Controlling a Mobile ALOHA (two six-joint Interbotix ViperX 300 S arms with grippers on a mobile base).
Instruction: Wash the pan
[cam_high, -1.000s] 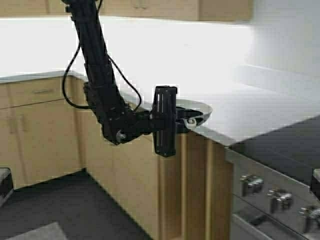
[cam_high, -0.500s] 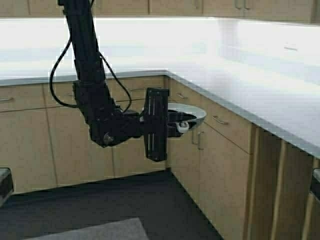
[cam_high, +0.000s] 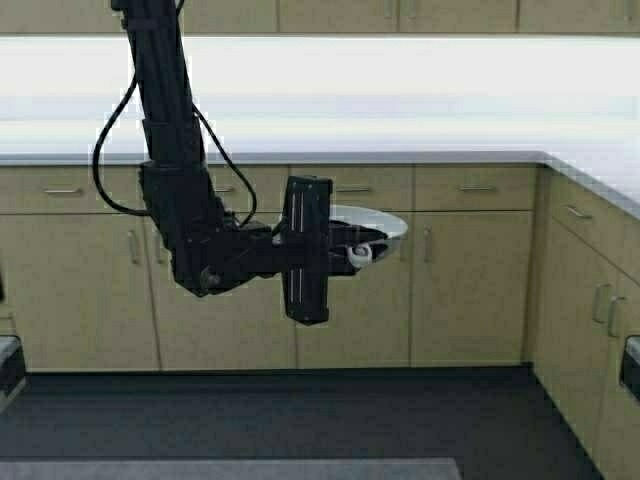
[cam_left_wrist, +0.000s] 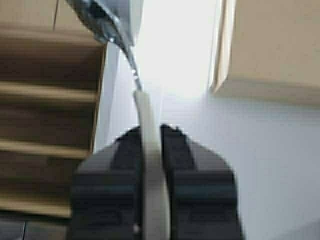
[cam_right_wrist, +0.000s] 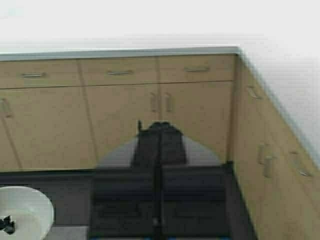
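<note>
- Carrying the pan (cam_high: 370, 225) in the air, the left hand (cam_high: 352, 243) is clenched on its handle (cam_left_wrist: 149, 150), in front of the cabinet doors (cam_high: 465, 290) and level with the row of drawers (cam_high: 478, 188); the pan touches no surface
- Compared with one second ago, the whole scene in the high view has shifted: the side of the worktop that was close on the right is farther off at the right edge, and now a long straight table (cam_high: 330, 157) with cabinets under it faces the camera; I judge that the robot base has turned or driven, not that the things have moved; the arm and the pan keep almost the same place in the view
- For the task this means, in my judgement, that the pan is being transported toward a place for washing; no sink or tap shows in any view, so washing has not begun
- The right hand (cam_right_wrist: 159, 137) is low at the robot's right side, pressed together and holding nothing, and points toward the cabinets
- The pan is small, round and shallow, cream-white and smooth, with a thin rim; in the right wrist view dark residue (cam_right_wrist: 7, 224) lies inside it; the handle is a narrow pale strip that runs straight between the black pads (cam_left_wrist: 186, 150)
- The cabinets are light wood with slim metal pulls; the table top looks pale and glossy under strong light; the floor (cam_high: 300, 415) is dark and matt
</note>
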